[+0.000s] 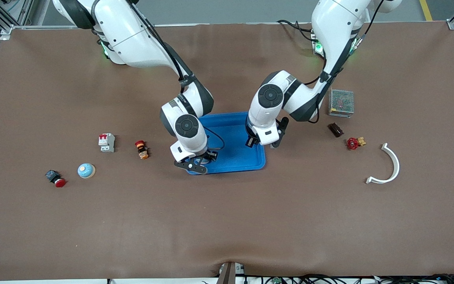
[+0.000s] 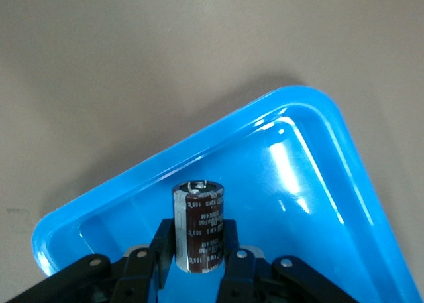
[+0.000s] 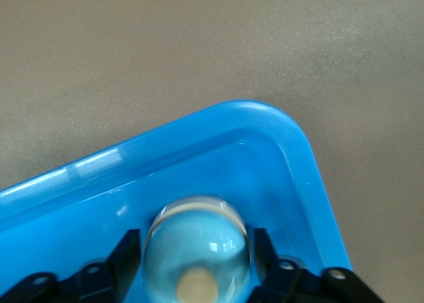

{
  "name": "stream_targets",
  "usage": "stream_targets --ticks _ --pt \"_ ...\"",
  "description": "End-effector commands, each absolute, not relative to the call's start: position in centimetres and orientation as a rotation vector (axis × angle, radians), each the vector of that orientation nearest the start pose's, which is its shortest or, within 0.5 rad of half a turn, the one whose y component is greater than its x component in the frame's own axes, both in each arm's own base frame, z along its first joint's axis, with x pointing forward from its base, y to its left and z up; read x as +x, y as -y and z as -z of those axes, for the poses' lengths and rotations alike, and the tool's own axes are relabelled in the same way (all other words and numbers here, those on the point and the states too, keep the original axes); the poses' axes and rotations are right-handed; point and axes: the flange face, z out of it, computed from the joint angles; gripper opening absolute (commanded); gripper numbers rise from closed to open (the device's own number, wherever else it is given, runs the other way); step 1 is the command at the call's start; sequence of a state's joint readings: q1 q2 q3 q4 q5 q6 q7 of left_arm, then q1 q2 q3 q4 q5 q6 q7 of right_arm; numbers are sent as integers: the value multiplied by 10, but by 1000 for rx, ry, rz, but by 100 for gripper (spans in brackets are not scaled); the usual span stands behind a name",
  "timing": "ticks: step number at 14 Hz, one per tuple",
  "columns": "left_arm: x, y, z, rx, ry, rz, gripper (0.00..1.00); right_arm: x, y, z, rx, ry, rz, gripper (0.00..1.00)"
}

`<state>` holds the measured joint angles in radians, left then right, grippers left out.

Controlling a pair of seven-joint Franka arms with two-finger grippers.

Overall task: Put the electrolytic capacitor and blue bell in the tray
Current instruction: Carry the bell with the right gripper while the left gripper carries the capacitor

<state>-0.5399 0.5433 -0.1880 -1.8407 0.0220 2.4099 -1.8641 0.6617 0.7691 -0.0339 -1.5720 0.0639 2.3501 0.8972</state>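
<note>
- Nearest the front camera lie one red-capped push button [image 1: 56, 178], toward the right arm's end of the table, and one white curved strip [image 1: 397, 164], toward the left arm's end.
- Blue bells number two. One bell on the table [image 1: 86, 170] sits just beside the push button; the bell in the tray [image 3: 197, 240] shows only in the right wrist view.
- One blue tray [image 1: 235, 157] lies mid-table, with both grippers over it.
- One electrolytic capacitor [image 2: 199, 227] appears, in the left wrist view alone. It lies on its side, clamped between the fingers of the left gripper [image 2: 199, 244], above the tray [image 2: 199, 147] floor.
- In the front view the left gripper [image 1: 259, 142] is over the tray's end toward the left arm, and its own body hides the capacitor.
- Over the tray's near corner is the right gripper [image 1: 195, 163]. Its wrist view shows it [image 3: 195, 250] straddling the bell inside the tray [image 3: 165, 138] corner, though whether it grips the bell cannot be told.
- Single items elsewhere: a white circuit breaker [image 1: 106, 142], a small red-and-orange part [image 1: 142, 149], a grey mesh box [image 1: 341, 102], a dark brown block [image 1: 335, 129] and a red valve [image 1: 354, 143].
</note>
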Motion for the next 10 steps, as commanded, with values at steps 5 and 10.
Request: stream_targets --ticks 5,10 --pt "465 455 -212 -2659 1708 -193 0 571 -424 -220 -3084 -486 -1 100" --pt "452 460 -195 -2628 1698 -207 0 593 -385 -250 -3139 -289 -66 100"
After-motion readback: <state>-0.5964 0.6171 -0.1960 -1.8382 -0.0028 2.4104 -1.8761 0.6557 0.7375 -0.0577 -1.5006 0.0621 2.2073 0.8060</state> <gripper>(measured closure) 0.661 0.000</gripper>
